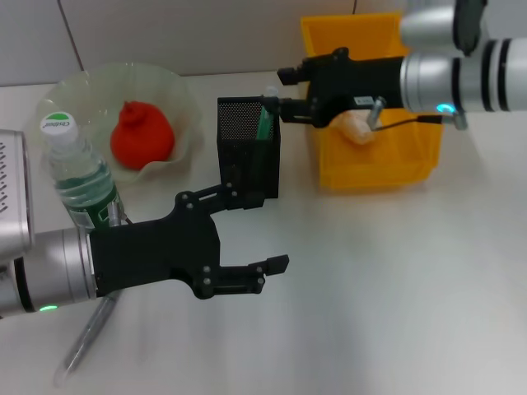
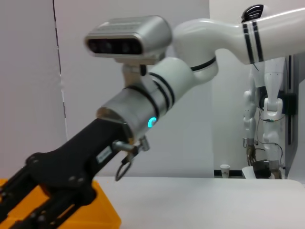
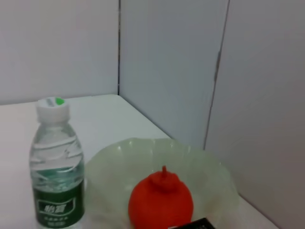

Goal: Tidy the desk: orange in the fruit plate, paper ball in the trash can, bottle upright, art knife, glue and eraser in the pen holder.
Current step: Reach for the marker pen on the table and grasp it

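The orange (image 1: 142, 136) (image 3: 161, 202) lies in the pale-green fruit plate (image 1: 82, 90) (image 3: 214, 179) at the back left. In front of the plate the bottle (image 1: 78, 169) (image 3: 57, 176) stands upright. The black mesh pen holder (image 1: 243, 156) holds a green stick-shaped item (image 1: 265, 123) with a white tip. My right gripper (image 1: 282, 90) hovers open just over the holder's right rim, beside that tip. Inside the yellow trash can (image 1: 412, 160) sits the paper ball (image 1: 356, 125). My left gripper (image 1: 268, 230) is open and empty, well above the desk (image 1: 387, 288) in front of the holder. The eraser is out of view.
A slim grey pen-like thing (image 1: 84, 339) lies on the desk under my left arm. The right arm reaches across above the trash can (image 2: 102, 212). The desk's back edge meets a wall behind plate and can.
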Robot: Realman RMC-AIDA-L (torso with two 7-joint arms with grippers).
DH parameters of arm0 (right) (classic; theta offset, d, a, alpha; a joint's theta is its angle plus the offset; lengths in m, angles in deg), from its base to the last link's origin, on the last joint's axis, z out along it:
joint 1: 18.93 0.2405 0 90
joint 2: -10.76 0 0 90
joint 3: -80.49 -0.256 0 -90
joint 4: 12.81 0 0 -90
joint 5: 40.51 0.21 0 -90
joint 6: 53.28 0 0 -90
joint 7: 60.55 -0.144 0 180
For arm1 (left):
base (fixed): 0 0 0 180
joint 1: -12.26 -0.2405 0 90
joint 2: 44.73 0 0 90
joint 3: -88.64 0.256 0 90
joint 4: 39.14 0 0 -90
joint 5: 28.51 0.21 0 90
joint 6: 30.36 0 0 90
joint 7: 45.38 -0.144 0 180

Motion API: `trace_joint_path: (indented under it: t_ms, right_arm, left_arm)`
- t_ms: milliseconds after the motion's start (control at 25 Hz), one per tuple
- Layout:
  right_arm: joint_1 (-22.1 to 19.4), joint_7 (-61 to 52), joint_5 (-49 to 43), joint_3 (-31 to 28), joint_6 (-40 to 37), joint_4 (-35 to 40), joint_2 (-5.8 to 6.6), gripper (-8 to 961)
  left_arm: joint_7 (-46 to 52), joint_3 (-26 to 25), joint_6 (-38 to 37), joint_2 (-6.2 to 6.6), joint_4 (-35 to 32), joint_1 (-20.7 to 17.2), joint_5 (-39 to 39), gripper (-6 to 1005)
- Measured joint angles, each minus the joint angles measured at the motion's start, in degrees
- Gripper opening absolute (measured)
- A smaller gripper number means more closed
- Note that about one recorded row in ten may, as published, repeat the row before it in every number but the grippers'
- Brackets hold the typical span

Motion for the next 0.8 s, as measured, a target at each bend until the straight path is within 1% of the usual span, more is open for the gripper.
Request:
trace_joint_path:
  t_ms: [40, 120, 160, 200, 240, 360, 400, 440, 600, 720, 800]
  right_arm:
    - [0.0, 0.0, 0.0, 0.0, 0.0, 0.0, 0.0, 496]
    - [-2.43, -0.23, 1.78, 2.53, -0.94, 2.75, 0.1, 496]
    - [-4.2, -0.2, 3.18, 4.35, -1.55, 4.9, 0.17, 496]
    - [-7.58, 0.49, 5.41, 7.22, -2.29, 8.94, 0.21, 496]
    - [-7.58, 0.49, 5.41, 7.22, -2.29, 8.94, 0.21, 500]
    - [-12.63, 0.9, 7.19, 10.98, -2.14, 15.04, 0.15, 512]
    - [-14.97, 0.45, 7.39, 12.52, -2.04, 18.08, 0.12, 516]
    - [-14.97, 0.45, 7.39, 12.52, -2.04, 18.08, 0.12, 538]
    - [-18.54, -1.08, 7.43, 13.32, -3.65, 21.46, 0.16, 627]
    - [-19.73, -1.14, 7.43, 13.33, -4.13, 22.17, 0.16, 693]
    - [-21.91, -1.13, 7.1, 13.27, -4.85, 23.59, 0.2, 723]
  left_arm:
    - [0.0, 0.0, 0.0, 0.0, 0.0, 0.0, 0.0, 844]
    - [0.0, 0.0, 0.0, 0.0, 0.0, 0.0, 0.0, 844]
    - [-0.02, -0.08, 0.0, -0.05, 0.1, 0.04, 0.0, 844]
    - [-0.02, -0.08, 0.0, -0.05, 0.1, 0.04, 0.0, 844]
    - [0.04, -0.11, 0.12, -0.23, 0.18, 0.13, -0.01, 845]
    - [0.16, -0.11, 0.26, -0.29, 0.21, 0.15, -0.01, 846]
    - [0.31, -0.11, 0.5, -0.39, 0.28, 0.21, -0.01, 846]
    - [0.33, -0.12, 0.62, -0.4, 0.32, 0.21, -0.01, 846]
    - [0.41, -0.61, 1.42, -0.49, 0.62, 0.05, -0.06, 845]
    - [0.39, -1.04, 1.47, -0.54, 0.87, -0.03, -0.07, 845]
    - [0.27, -1.39, 1.49, -0.59, 1.37, -0.07, -0.09, 844]
